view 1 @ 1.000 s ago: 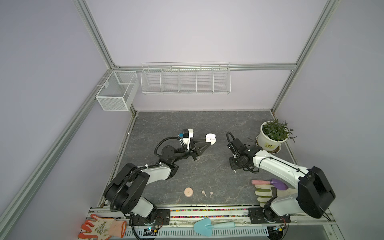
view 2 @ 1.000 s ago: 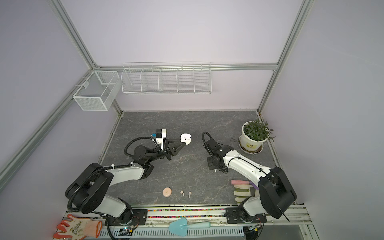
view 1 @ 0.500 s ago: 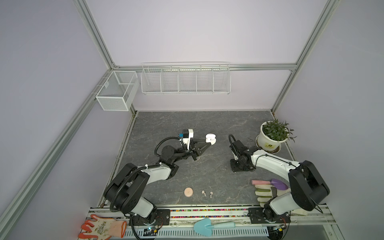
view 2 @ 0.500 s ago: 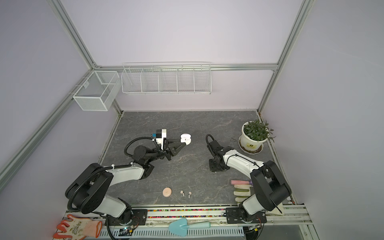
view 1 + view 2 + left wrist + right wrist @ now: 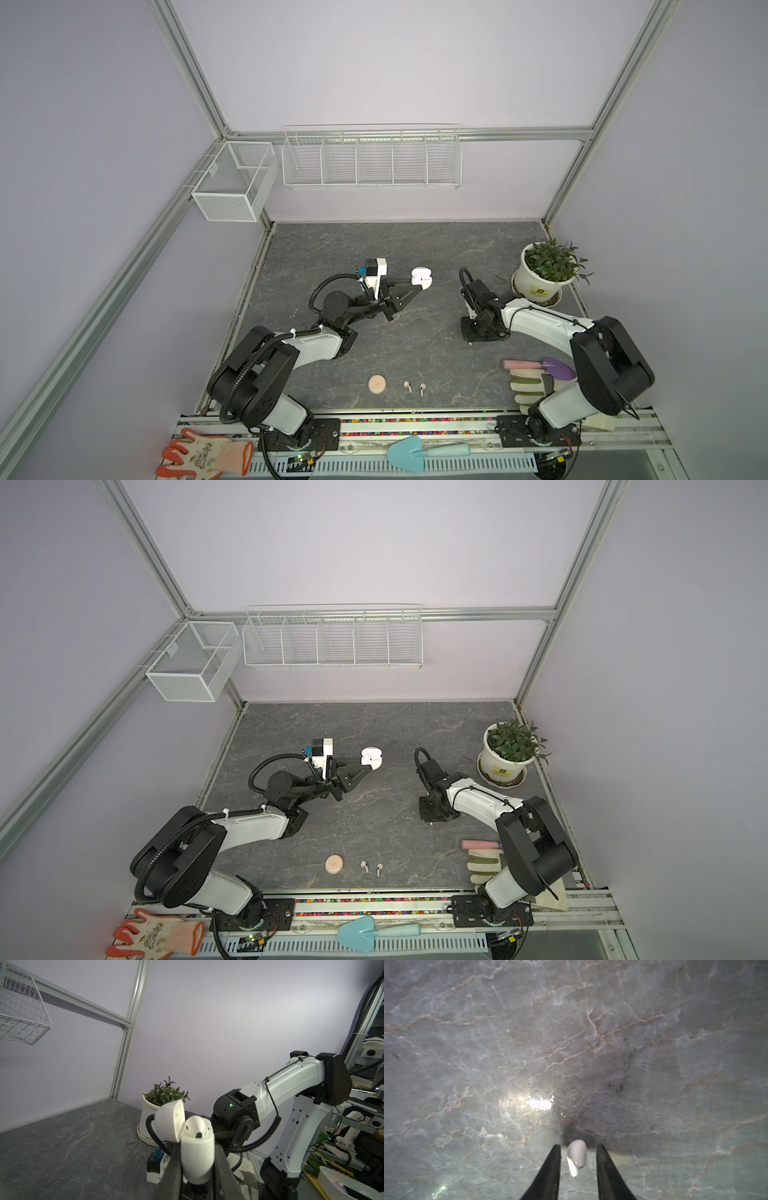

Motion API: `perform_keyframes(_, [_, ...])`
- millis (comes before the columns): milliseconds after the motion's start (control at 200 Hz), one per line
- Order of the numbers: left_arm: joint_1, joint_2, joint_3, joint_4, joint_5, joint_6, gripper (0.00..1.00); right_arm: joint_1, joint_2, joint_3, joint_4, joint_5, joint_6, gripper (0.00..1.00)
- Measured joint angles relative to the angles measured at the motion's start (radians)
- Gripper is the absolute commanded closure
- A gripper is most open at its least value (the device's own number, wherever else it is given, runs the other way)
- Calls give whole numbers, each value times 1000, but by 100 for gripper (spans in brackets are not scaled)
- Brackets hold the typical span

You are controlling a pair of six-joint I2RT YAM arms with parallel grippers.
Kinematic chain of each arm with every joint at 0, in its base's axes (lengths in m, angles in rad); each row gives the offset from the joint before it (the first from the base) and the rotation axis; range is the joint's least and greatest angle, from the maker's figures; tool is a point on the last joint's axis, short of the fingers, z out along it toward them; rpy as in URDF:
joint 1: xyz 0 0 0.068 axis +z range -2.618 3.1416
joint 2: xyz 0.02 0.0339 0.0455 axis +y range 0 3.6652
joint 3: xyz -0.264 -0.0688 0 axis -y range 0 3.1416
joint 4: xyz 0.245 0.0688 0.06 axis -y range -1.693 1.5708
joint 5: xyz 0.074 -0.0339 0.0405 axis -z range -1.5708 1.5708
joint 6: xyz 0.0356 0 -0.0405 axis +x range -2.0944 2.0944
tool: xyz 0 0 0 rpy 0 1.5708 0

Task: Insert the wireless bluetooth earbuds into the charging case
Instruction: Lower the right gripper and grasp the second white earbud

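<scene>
The white earbud lies on the table between the open jaws of the right gripper, stem running along the gap, clearance showing on each side. The left gripper clamps the charging case, lid open, well apart from it.

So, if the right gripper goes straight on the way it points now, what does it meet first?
Probably the table: the right gripper points down at it, fingers either side of a white earbud lying there. Height is unclear.

The left gripper points to the right, raised, fingers clamped tight, while the right gripper points straight down (fingers slightly parted).
</scene>
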Motion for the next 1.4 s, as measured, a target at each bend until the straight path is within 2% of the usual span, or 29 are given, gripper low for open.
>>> perform_keyframes(530, [0,0,-1,0,0,0,100,-1,3,-16,26,-22,0,75])
perform_keyframes(1404, [0,0,-1,0,0,0,100,-1,1,-20,32,-21,0,80])
